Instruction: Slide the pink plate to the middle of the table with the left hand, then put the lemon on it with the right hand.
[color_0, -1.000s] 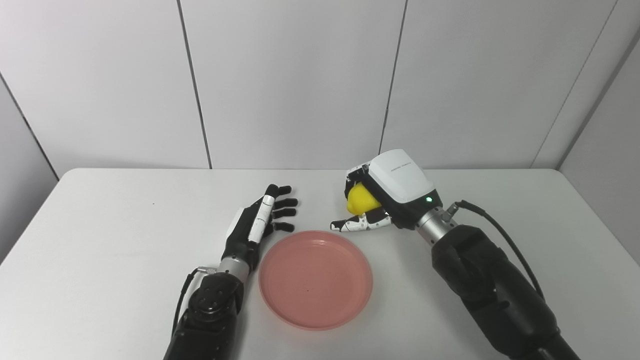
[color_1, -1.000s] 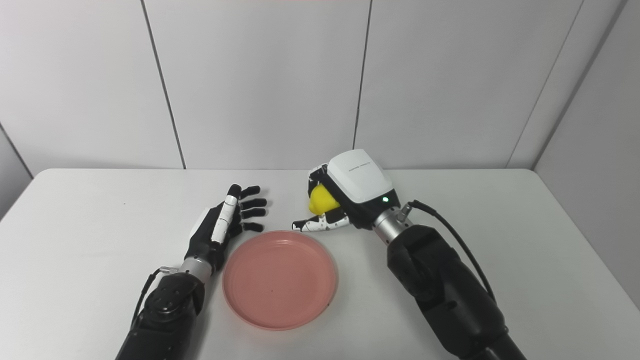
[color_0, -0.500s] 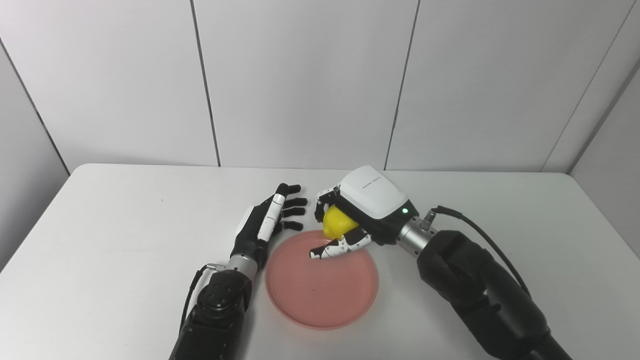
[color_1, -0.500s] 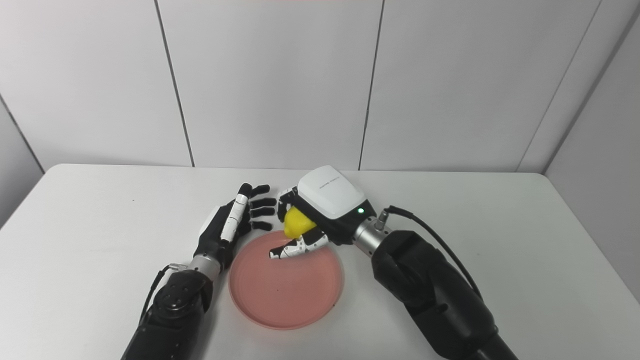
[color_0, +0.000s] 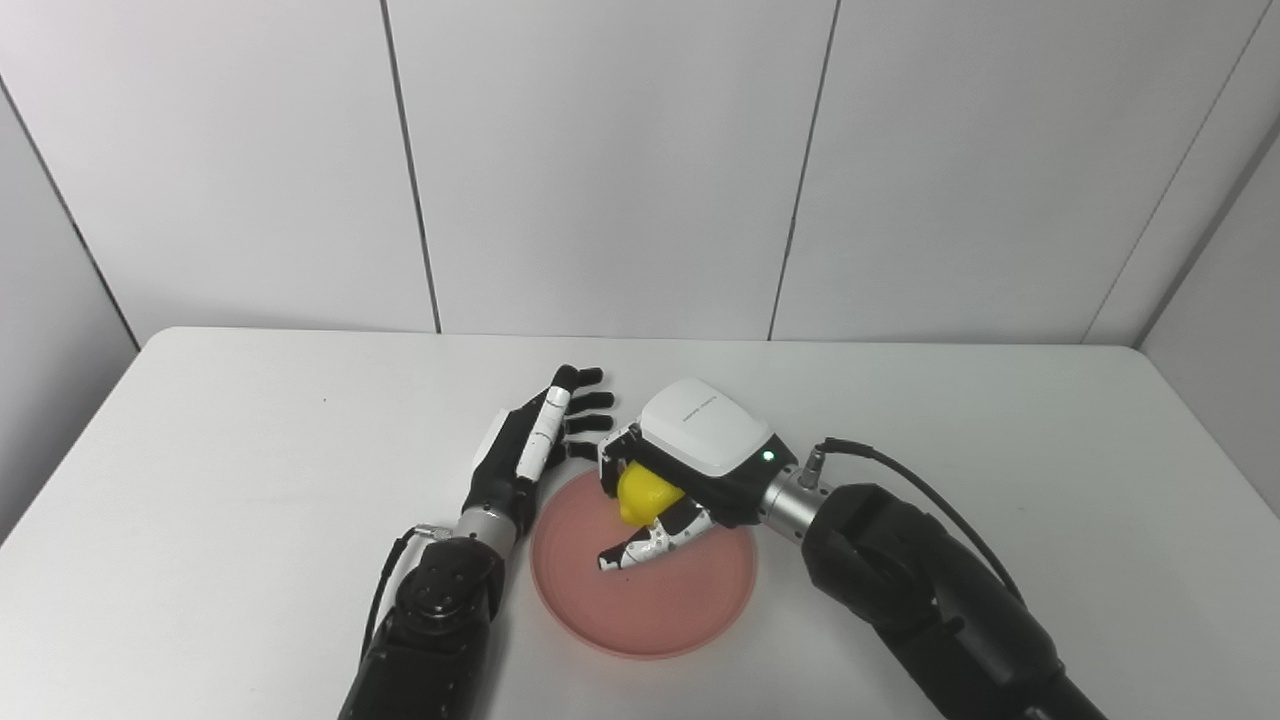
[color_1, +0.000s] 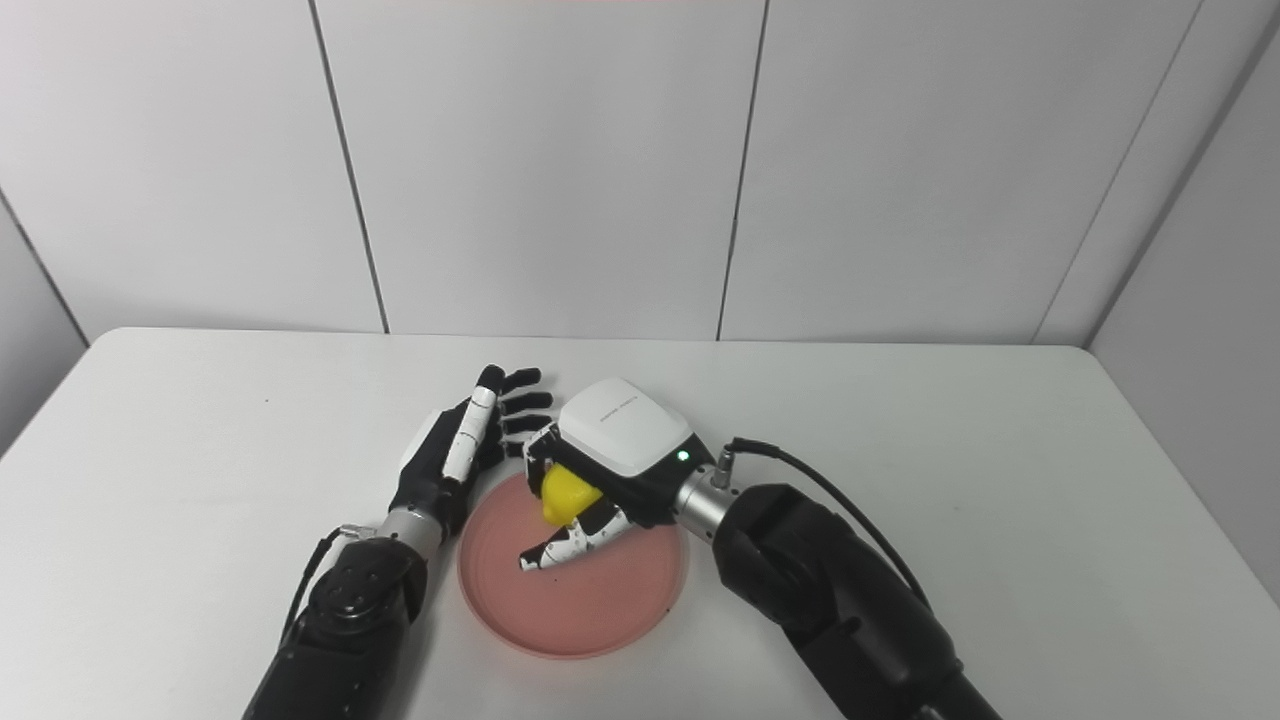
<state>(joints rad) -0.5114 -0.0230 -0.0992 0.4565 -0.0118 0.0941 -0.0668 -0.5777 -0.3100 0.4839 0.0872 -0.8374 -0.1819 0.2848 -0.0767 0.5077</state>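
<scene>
Beneath the right robot hand (color_0: 660, 490), which is gripping the lemon (color_0: 643, 493), the pink plate (color_0: 690, 600) is lying on the surface (color_0: 200, 480). The round lemon is likely risking a roll off the shallow rim if dropped. The left robot hand (color_0: 530, 450), fingers spread and empty, is resting just beside, crowding the far-left edge.

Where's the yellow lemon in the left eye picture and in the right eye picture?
Left eye view: yellow lemon, just left of centre, held in the right hand.
Right eye view: lemon, further left.
Shared landmark: round pink plate directly beneath it.
</scene>
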